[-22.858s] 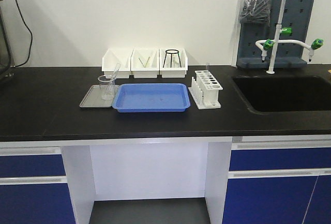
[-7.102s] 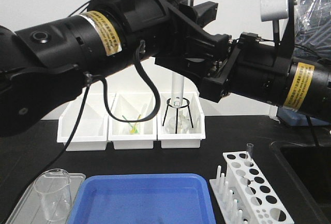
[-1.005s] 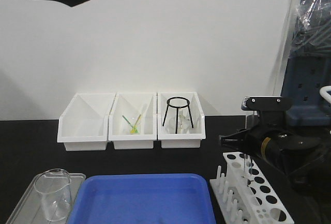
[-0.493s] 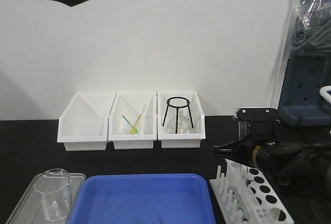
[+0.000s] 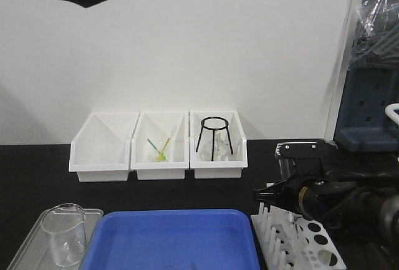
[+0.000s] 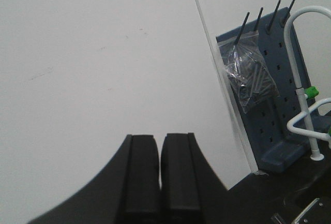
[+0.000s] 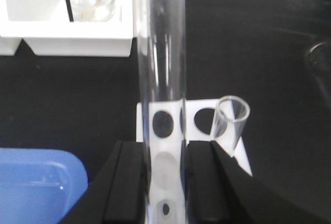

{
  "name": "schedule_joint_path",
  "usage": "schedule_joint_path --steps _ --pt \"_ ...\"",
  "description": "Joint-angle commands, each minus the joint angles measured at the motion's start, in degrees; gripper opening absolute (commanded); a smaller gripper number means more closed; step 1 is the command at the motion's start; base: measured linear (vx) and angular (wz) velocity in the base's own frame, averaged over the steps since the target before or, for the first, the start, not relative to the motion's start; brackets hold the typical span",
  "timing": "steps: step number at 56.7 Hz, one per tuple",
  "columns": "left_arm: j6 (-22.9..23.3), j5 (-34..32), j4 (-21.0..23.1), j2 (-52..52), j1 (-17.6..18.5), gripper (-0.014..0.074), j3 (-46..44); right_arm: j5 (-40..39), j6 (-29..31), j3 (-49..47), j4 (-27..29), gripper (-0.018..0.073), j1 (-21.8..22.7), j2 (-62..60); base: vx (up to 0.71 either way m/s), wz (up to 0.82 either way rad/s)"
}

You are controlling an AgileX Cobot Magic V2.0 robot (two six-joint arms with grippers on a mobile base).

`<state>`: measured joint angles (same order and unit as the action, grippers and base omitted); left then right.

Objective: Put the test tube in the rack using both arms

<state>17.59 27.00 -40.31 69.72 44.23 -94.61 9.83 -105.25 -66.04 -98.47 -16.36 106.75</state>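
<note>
Pads [image 7: 126, 182] of the right tool [image 7: 164, 151] are pinching the test tube [image 7: 160, 53] upright over the rack [image 5: 303, 248]; whether its bottom is sitting in a hole is not showing; another tube [image 7: 230, 120] is standing in a hole just right of it; a blue tray [image 5: 174, 239] is lying left of the rack on the bench [image 5: 37, 176]; the left tool [image 6: 160, 146] is hanging high, fingers pressed together, empty.

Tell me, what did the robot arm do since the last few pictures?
The right claw, shut on the test tube, came down and slid left over the rack. Seven seconds ago the tube was up high between both arms. The beaker, blue tray and white bins stayed put.
</note>
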Motion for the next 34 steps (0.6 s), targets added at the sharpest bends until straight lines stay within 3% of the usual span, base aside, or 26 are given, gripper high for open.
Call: schedule_joint_path --steps 1,34 --pt "0.17 -3.96 -0.88 -1.31 0.06 0.0158 -1.87 -0.70 -0.20 -1.81 -4.45 -0.0006 0.21 -2.18 0.00 0.00" --pt "0.11 -8.24 -0.99 -1.51 0.06 0.0158 -1.87 -0.12 1.32 -1.81 -4.25 -0.0004 0.21 -2.13 0.00 0.00"
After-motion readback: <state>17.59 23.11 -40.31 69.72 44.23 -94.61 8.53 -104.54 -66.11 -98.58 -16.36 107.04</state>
